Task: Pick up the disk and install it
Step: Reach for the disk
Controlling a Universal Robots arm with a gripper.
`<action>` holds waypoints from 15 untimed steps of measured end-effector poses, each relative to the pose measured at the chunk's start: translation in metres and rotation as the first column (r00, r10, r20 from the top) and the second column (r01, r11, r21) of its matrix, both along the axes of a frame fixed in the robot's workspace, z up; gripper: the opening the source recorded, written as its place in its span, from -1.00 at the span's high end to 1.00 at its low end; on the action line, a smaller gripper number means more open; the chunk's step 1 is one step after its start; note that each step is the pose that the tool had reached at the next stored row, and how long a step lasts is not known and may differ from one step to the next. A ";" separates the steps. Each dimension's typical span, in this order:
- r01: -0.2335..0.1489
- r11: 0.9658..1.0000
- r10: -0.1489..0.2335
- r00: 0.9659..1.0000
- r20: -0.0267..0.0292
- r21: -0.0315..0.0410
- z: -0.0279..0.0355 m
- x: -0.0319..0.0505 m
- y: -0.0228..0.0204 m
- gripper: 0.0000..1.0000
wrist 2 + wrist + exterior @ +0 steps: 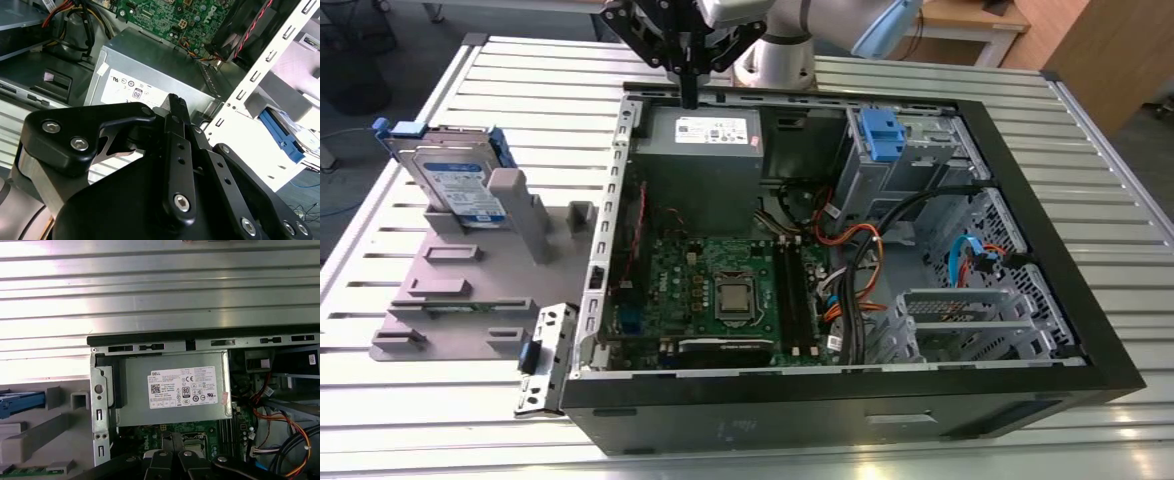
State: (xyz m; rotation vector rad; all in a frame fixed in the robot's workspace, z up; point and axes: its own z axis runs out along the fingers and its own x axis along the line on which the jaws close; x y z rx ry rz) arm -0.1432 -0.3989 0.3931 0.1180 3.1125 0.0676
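My hand is matt black, built of flat linkage bars with rounded ends, pinned by silver socket-head screws. In the second wrist view the bars carry rows of small round holes, and a broad black knuckle plate bears two more silver screws. Beside that plate is a plain grey metal block. Two slim black fingers finish the linkage. My arm is smooth pale silver-grey tube, round in section, with a light blue joint cap.
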 end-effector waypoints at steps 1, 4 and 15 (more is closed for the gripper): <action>0.000 1.000 0.000 1.000 0.000 0.000 0.0000 -0.0002 0.0000 0.79; 0.000 1.000 0.000 1.000 0.000 0.000 0.0000 -0.0011 0.0000 0.79; 0.000 1.000 0.000 1.000 0.000 0.000 0.0000 -0.0036 0.0000 0.79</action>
